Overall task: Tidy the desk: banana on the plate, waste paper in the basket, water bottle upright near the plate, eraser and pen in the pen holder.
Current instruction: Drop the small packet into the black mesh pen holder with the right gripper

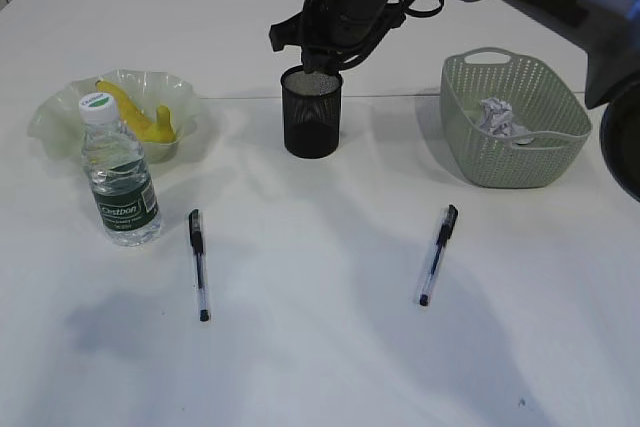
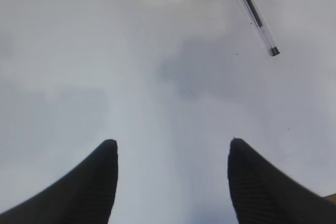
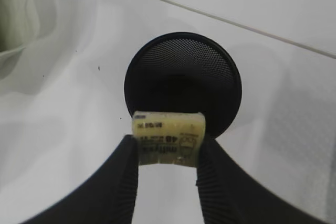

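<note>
With the right claw (image 3: 167,153) clamped on the eraser (image 3: 168,137) above the mesh pen holder (image 3: 182,80) near the bench's far edge, the next move calls for centring and release; the left claw (image 2: 173,182) hangs open, empty.

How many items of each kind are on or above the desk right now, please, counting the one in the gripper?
Pens: 2 (left pen, right pen)
Water bottle: 1
Banana: 1
Plate: 1
Pen holder: 1
Basket: 1
Waste paper: 1
Eraser, in the right gripper: 1
Total: 9
</note>
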### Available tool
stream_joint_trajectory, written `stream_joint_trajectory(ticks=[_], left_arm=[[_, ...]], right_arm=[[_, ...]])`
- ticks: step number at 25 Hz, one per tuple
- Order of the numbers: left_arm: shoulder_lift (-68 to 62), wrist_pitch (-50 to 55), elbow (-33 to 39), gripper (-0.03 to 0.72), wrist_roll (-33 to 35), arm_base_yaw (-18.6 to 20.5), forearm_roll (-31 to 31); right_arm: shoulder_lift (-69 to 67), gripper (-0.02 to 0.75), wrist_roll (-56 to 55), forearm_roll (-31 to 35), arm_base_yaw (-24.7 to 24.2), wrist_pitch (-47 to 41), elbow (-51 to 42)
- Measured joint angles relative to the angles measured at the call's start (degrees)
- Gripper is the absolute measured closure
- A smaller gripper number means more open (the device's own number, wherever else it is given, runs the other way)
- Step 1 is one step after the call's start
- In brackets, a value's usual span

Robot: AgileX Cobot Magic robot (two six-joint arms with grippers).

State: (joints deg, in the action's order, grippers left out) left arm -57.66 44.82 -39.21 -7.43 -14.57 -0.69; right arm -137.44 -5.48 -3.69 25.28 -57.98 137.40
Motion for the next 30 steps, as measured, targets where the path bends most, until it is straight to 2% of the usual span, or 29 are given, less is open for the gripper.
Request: stream_joint_trajectory(ticks=[5,30], left_arm=[[0.00,0.00,0.00,0.228,0.00,0.00,0.00],[0.00,0.00,0.00,0.228,0.00,0.00,0.00]], right_arm=[[-0.38,0.477,0.14,0.23,0.00,3.27,0.00],[-3.56,0.477,0.27,1.75,0.00,7.70,0.00]])
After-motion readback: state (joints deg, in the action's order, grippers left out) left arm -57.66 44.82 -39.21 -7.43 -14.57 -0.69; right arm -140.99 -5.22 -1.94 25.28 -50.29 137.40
